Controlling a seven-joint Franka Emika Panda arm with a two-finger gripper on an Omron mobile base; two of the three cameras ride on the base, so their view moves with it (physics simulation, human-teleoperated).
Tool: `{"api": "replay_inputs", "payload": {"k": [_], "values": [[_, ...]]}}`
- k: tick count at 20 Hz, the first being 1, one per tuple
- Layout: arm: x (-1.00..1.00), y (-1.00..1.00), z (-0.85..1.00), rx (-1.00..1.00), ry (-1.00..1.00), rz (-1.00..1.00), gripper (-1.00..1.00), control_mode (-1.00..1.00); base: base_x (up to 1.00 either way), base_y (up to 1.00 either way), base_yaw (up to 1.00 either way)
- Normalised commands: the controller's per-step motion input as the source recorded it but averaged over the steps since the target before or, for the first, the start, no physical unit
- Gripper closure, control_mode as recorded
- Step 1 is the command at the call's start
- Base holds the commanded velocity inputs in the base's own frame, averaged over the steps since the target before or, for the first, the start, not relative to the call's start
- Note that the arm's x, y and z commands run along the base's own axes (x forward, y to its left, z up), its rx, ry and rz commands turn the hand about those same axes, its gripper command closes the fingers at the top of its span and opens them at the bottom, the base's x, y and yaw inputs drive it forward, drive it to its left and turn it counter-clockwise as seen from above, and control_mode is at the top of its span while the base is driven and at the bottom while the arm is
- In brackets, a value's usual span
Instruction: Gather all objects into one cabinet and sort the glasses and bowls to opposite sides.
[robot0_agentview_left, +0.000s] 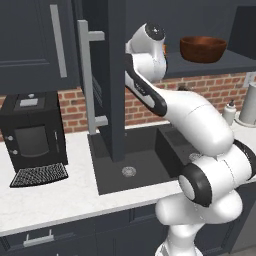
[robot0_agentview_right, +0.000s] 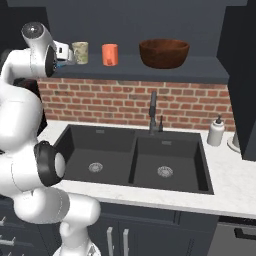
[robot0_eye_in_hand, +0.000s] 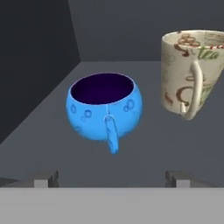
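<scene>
Brown scrollwork on beige tumbler (robot0_eye_in_hand: 192, 72)

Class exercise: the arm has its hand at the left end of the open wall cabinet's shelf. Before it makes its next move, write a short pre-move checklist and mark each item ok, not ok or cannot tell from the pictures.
1. Gripper open, holding nothing: ok; its tips stand wide apart in the hand view.
2. Blue cup-like bowl upright on the shelf, free of the fingers: ok.
3. Beige tumbler upright, apart from the blue bowl: ok.
4. All four objects on one shelf, counting the orange tumbler and the reddish-brown bowl: ok.
5. Bowls together on one side, glasses on the other: not ok; the blue bowl sits at the left end, the brown bowl at the right.
6. Cabinet door open, clear of the arm: ok.
</scene>
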Motion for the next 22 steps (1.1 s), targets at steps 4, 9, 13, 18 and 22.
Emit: {"api": "replay_inputs", "payload": {"k": [4, 9, 13, 18, 22], "values": [[-1.00, -0.47, 0.14, 0.00, -0.06, -0.07, -1.00, -1.00, 0.00, 0.00, 0.00], [-1.00, -0.53, 0.14, 0.00, -0.05, -0.06, -1.00, -1.00, 0.00, 0.00, 0.00], [-1.00, -0.64, 0.40, 0.03, -0.01, -0.07, -1.00, -1.00, 0.00, 0.00, 0.00], [-1.00, -0.53, 0.48, 0.01, 0.00, -0.09, -1.00, -1.00, 0.00, 0.00, 0.00], [-1.00, -0.42, 0.31, 0.00, 0.04, -0.09, -1.00, -1.00, 0.00, 0.00, 0.00]]}}
